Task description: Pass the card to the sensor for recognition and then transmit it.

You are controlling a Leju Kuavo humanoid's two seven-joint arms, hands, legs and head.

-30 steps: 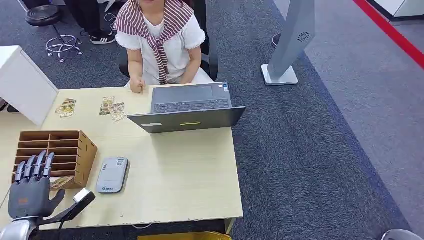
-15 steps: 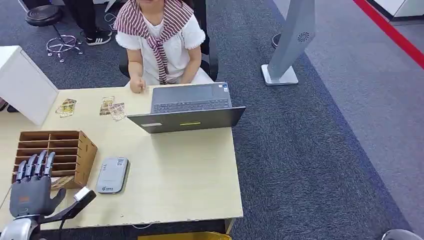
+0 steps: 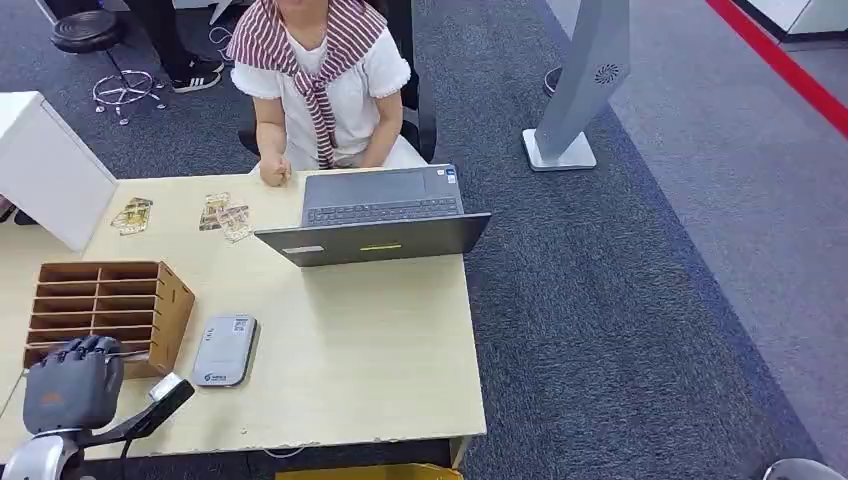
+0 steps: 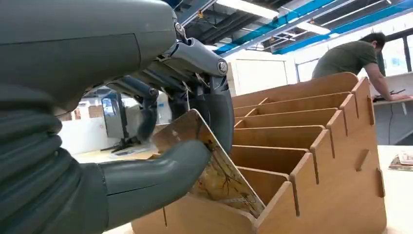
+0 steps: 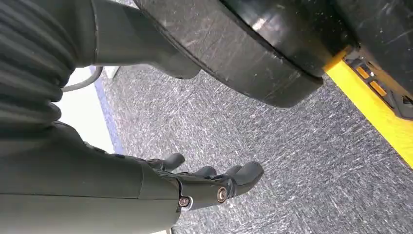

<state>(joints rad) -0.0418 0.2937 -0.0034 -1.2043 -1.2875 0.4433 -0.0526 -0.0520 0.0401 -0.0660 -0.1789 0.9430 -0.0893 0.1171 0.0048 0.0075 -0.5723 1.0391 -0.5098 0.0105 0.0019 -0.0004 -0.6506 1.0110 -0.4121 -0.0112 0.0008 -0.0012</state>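
Fingers of the left robot hand [image 3: 72, 385], upright and spread half a second ago, have been curled down over the front of the rack [image 3: 160, 300]. From the wrist view, the card [image 4: 214, 170] is seen pinched between the thumb and the darker fingers [image 4: 219, 117], its lower end not yet out of the lowest slot. By this the grasp is judged made, so lifting out is taken as the step in hand. The sensor [image 3: 224, 350] lies on the tabletop [image 3: 380, 340] just beside the rack, and nothing has been presented to it. The right robot hand [image 5: 214, 187] hangs over the carpet, holding nothing, fingers loosely bent.
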